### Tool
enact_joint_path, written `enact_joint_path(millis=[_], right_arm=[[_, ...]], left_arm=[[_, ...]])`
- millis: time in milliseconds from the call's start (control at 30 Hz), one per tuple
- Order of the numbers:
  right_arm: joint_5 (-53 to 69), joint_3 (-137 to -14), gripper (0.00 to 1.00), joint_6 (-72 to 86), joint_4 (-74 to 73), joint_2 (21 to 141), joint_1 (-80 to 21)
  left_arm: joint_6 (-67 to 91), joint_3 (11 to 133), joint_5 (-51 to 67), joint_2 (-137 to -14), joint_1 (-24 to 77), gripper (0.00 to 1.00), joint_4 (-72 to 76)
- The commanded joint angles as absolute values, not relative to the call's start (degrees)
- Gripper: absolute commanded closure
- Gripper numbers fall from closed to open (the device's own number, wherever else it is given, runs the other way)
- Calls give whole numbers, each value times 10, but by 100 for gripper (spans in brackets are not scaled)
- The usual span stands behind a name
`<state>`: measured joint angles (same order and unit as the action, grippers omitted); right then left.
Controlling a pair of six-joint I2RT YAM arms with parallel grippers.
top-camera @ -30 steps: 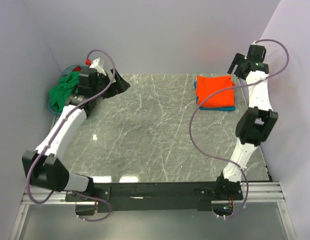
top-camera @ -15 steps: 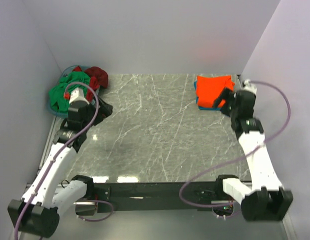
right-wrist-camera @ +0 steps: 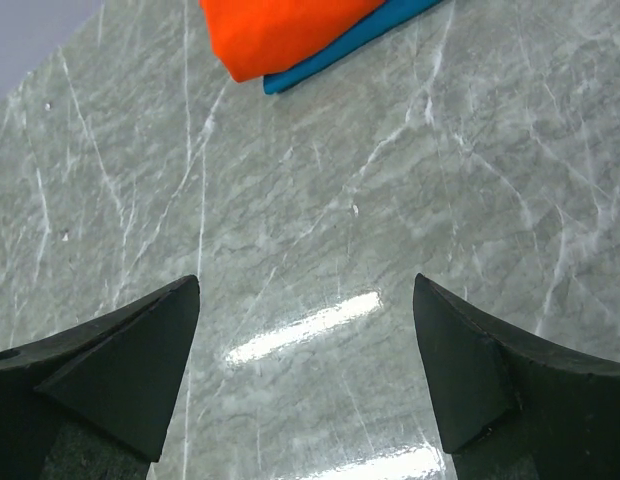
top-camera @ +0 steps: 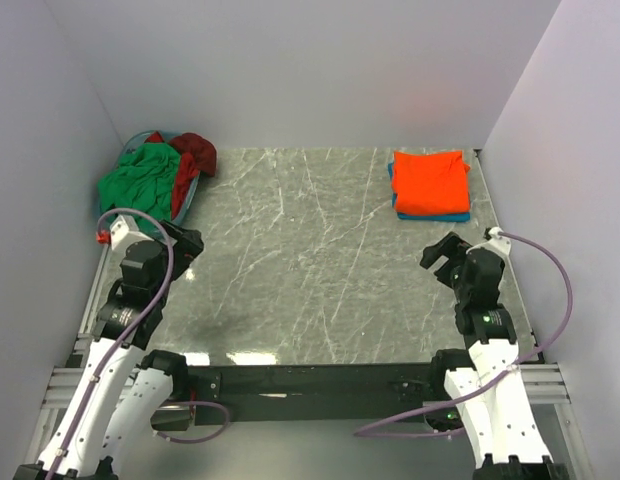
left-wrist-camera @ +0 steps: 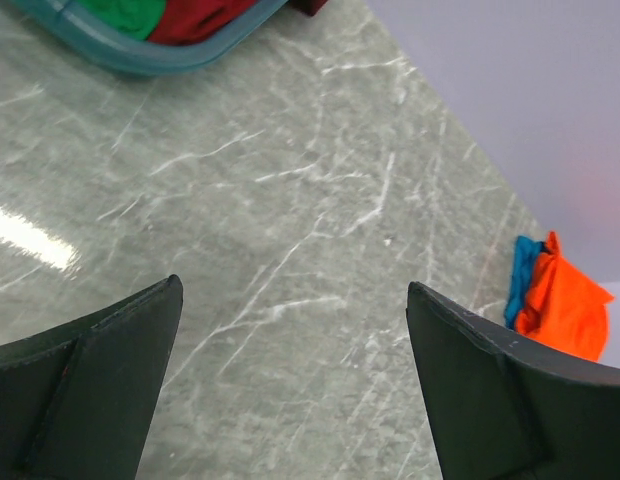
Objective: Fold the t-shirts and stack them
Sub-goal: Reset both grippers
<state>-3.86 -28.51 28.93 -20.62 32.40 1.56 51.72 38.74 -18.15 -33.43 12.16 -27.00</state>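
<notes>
Jaws of left gripper (left-wrist-camera: pixel 292 290) and right gripper (right-wrist-camera: pixel 306 282) are held apart, empty. Folded orange t-shirt (top-camera: pixel 430 182) is laid flat on teal t-shirt (top-camera: pixel 456 215) at marbled tabletop's (top-camera: pixel 310 250) far-right corner.

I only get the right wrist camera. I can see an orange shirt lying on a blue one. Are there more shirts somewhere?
Observer: Yes. A green t-shirt lies crumpled in the blue basket at the far left corner of the table.
Kid: Is that the only other one?
Observer: No, a dark red t-shirt is bunched up right next to the green one.
Kid: Is the other hand holding anything?
Observer: No. The left hand is open and empty, over bare tabletop.
</notes>
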Motion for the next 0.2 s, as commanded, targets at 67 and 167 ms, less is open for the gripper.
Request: enact_joint_path(millis=[67, 167], right_arm=[[-56, -276, 7, 297, -188, 292, 13], [-58, -276, 6, 298, -181, 288, 13]], left_arm=[[527, 380, -204, -327, 119, 1, -293], [528, 386, -214, -325, 119, 1, -301]])
